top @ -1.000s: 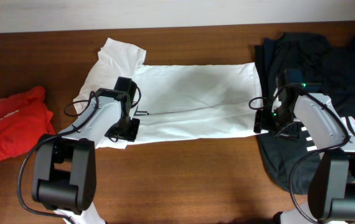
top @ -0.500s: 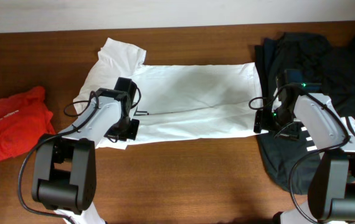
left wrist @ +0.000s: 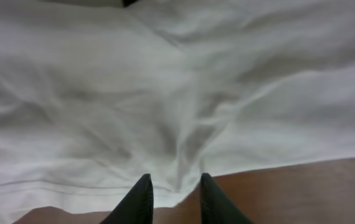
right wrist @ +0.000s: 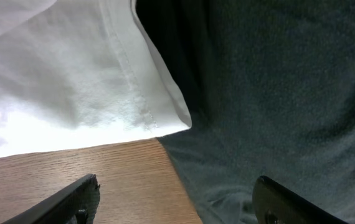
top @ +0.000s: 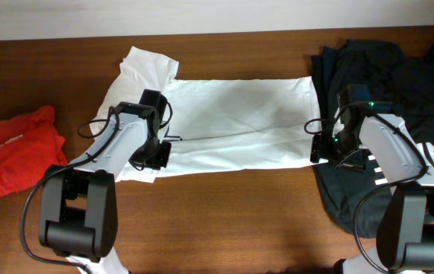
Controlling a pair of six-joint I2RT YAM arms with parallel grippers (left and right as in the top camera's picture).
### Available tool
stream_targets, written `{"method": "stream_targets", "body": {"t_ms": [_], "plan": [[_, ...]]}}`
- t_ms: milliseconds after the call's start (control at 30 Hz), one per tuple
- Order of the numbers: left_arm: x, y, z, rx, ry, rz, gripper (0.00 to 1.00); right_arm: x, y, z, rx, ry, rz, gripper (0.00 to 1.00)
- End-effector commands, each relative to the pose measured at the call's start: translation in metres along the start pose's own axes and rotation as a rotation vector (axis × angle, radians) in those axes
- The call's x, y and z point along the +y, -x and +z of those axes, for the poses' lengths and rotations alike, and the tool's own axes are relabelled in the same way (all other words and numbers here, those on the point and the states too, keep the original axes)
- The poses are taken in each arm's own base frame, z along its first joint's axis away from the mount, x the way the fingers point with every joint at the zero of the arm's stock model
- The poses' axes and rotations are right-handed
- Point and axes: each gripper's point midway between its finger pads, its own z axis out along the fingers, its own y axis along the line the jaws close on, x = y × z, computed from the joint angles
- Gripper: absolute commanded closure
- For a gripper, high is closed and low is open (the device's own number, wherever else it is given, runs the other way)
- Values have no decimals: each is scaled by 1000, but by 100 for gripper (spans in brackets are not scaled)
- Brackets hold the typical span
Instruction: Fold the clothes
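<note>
The white T-shirt (top: pixel 232 122) lies spread flat across the middle of the table, its body folded into a long band and one sleeve sticking out at the far left. My left gripper (top: pixel 150 158) is at the shirt's near left edge. In the left wrist view its fingers (left wrist: pixel 174 183) are nearly together on the hem of the shirt (left wrist: pixel 165 81), and wrinkles run toward them. My right gripper (top: pixel 325 146) is wide open over the shirt's near right corner. In the right wrist view that corner (right wrist: pixel 59 81) lies above the open fingers (right wrist: pixel 176 182). The chest graphic is hidden.
A black shirt (top: pixel 400 84) with white lettering is heaped at the right, touching the white shirt's right edge, and fills the right of the right wrist view (right wrist: pixel 277 81). An orange-red garment (top: pixel 23 148) lies at the far left. Bare wood table (top: pixel 240 221) runs along the front.
My left gripper has shifted slightly up at the shirt's near left edge. The right arm has not moved.
</note>
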Motion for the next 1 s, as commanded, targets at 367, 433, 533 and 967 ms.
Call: {"method": "stream_targets", "body": {"t_ms": [367,433,533,967], "plan": [[-14,-8,19,16,-28,30,71,-4,1,-8,-22,-11,9,18],[-14,-9,21,17,-27,30,71,-4,1,-8,-23,-11,9,18],[-10,-7,21,7,-2,29,77,-4,1,-8,-22,-11,9,18],[-10,-11,31,8,-2,29,85,-4,0,-8,-20,-12,9,18]]}}
